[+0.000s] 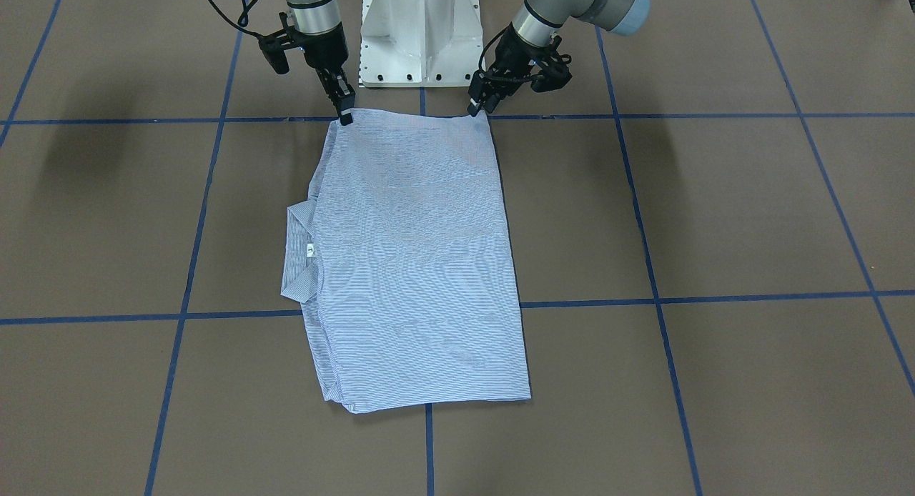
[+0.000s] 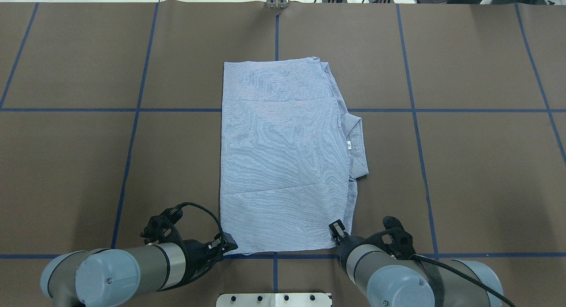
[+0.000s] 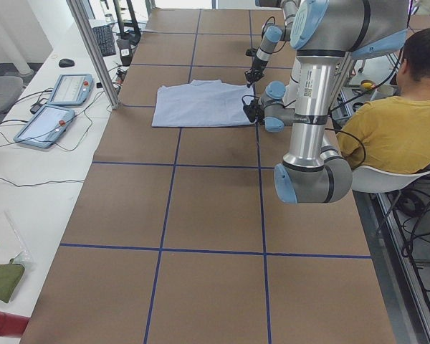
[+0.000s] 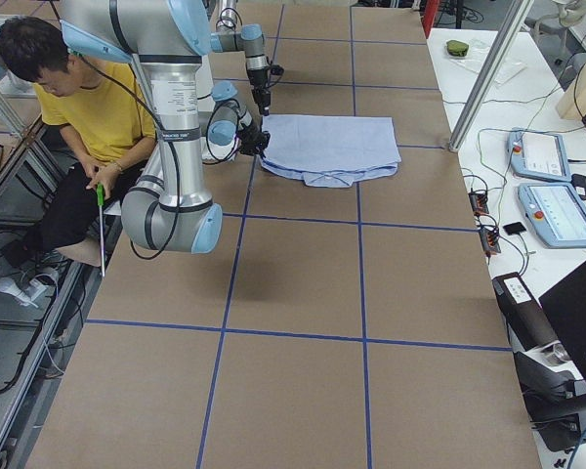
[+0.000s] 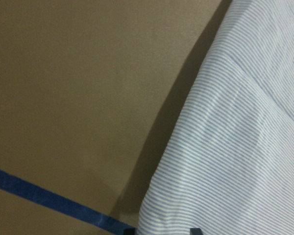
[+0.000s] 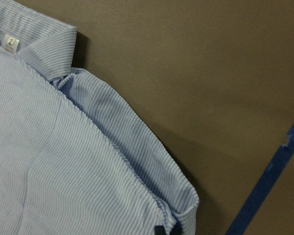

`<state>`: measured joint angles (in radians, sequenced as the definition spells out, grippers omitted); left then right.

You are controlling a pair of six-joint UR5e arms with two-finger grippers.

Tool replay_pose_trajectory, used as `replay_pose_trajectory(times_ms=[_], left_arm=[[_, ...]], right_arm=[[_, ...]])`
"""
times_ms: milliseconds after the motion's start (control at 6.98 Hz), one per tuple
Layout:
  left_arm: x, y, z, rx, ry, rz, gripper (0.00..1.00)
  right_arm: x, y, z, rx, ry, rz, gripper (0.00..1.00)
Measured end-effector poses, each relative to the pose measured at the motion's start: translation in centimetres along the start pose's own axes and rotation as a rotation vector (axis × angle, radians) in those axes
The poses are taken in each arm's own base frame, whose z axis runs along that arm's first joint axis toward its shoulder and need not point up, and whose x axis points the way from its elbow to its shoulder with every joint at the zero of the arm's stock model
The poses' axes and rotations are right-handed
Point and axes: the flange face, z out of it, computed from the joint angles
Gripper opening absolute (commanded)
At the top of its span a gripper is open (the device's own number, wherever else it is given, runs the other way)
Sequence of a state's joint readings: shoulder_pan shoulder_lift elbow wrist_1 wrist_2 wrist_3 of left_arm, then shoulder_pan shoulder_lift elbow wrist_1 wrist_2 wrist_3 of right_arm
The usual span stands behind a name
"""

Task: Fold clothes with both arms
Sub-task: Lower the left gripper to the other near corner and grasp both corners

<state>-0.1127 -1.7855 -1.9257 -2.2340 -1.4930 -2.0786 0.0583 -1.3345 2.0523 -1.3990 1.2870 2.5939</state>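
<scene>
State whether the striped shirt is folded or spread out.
Folded. The shirt lies as a narrow rectangle with no sleeves spread out, and doubled layers show along the edge by the collar.

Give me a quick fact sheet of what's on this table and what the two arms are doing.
shirt: light blue striped, folded into a rectangle, lying flat
collar: sticks out toward the robot's right, white label showing
left arm: jaws at the shirt's left corner nearest the robot, cloth between them
right arm: jaws at the right corner nearest the robot, grip unclear
table: brown, crossed by blue tape lines
</scene>
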Motion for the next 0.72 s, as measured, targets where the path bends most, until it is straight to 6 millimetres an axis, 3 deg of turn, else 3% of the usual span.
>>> replay_pose_trajectory(times_ms=[430, 716], left_arm=[[-0.67, 0.18, 0.65, 0.007, -0.016, 0.004, 0.52], [-0.89, 0.30, 1.13, 0.008, -0.024, 0.006, 0.22]], right_arm=[[0.10, -0.03, 0.22, 0.003, 0.003, -0.001, 0.00], [0.13, -0.03, 0.27, 0.004, 0.004, -0.002, 0.00]])
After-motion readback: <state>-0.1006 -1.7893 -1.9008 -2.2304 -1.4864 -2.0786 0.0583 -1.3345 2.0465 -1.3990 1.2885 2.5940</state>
